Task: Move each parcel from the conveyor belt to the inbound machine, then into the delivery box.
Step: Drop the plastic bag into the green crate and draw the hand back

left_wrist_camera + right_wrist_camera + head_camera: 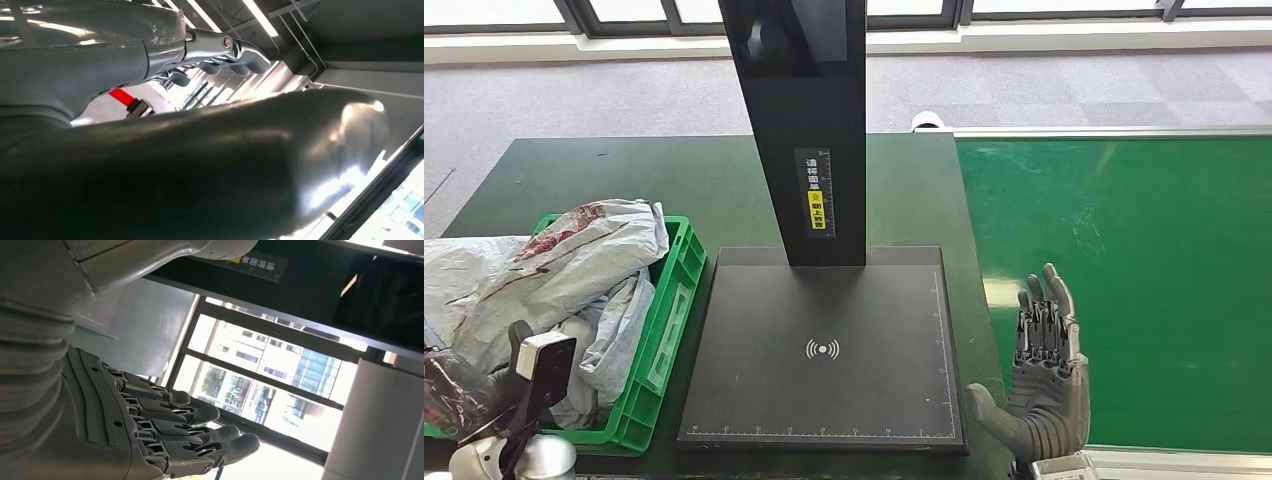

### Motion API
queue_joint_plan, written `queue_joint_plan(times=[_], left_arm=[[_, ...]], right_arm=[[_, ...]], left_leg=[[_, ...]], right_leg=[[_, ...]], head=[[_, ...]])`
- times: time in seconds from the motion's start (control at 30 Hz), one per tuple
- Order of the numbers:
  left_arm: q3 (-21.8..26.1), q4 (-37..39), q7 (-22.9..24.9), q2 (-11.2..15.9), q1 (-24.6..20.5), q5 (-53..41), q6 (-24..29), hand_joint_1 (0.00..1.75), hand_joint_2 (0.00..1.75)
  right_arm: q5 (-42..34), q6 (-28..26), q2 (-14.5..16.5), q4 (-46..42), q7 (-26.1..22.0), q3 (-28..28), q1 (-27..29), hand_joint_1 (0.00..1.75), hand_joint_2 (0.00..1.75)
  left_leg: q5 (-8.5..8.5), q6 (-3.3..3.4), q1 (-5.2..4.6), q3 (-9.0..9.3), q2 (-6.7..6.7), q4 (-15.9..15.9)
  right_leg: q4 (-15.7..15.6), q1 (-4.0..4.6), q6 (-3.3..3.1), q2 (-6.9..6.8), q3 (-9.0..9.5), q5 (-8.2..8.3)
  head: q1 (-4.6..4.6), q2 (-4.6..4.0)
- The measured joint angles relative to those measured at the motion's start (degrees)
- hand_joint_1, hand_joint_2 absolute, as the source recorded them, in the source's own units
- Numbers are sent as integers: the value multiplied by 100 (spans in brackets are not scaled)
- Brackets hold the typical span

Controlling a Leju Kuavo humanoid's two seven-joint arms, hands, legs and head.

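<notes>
The robot's right hand [1046, 375] hangs open, fingers straight, thumb apart, holding nothing, over the green conveyor belt's [1144, 270] near edge. Its left hand [215, 50] grips nothing. Grey parcels [564, 270] fill the green delivery box [669, 320] beside the black inbound machine [824, 345].

Crumpled grey plastic on the parcels [564, 265], thin and slightly shiny. Glossy green moulded plastic for the box [667, 330]. Matt black, smooth on the machine [824, 345]. Smooth green rubbery belt [1124, 280], faintly scuffed. Dull dark green table [674, 180]. Grey ribbed matt plastic on right hand [1044, 385].
</notes>
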Motion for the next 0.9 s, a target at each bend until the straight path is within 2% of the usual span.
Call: queue_joint_plan(times=[0.07,0.17,0.3,0.37,0.5,0.7,0.9], left_arm=[[-97,-38,-177,3,32,739,-254,0,0],[-511,-177,-520,31,233,2098,-962,0,0],[-1467,-637,-898,143,691,3101,-1745,0,0],[-2051,-800,-923,277,856,3220,-2104,0,0],[-2912,-874,-929,559,1023,3270,-2588,0,175],[-3683,-933,-926,868,1091,3747,-3322,0,175],[-4063,-993,-926,1016,1097,3913,-3578,0,175]], right_arm=[[4,-40,8,1,0,0,8,0,175],[-21,-88,9,1,0,0,27,0,175],[-79,-160,7,1,0,1,54,0,0],[-93,-170,2,1,0,4,59,0,0],[-96,-172,-14,1,0,7,52,0,0],[-165,-264,-99,22,0,21,48,0,0],[-175,-268,-176,58,0,36,25,0,0]], left_leg=[[0,0,0,0,1,1],[-1,2,0,-1,4,3],[-8,13,-1,-6,9,11],[-10,16,-1,-10,9,13],[-13,16,0,-35,12,14],[-11,16,0,-17,16,16],[-11,16,0,-19,16,17]], right_leg=[[0,0,0,1,-1,0],[0,1,0,3,-1,0],[-1,3,1,6,-4,0],[-1,2,2,5,-4,0],[-1,1,4,6,-5,1],[-1,2,8,6,-9,4],[-1,2,8,7,-10,4]], head=[[0,0],[-1,0],[0,0],[0,0],[0,0],[0,0],[0,0]])
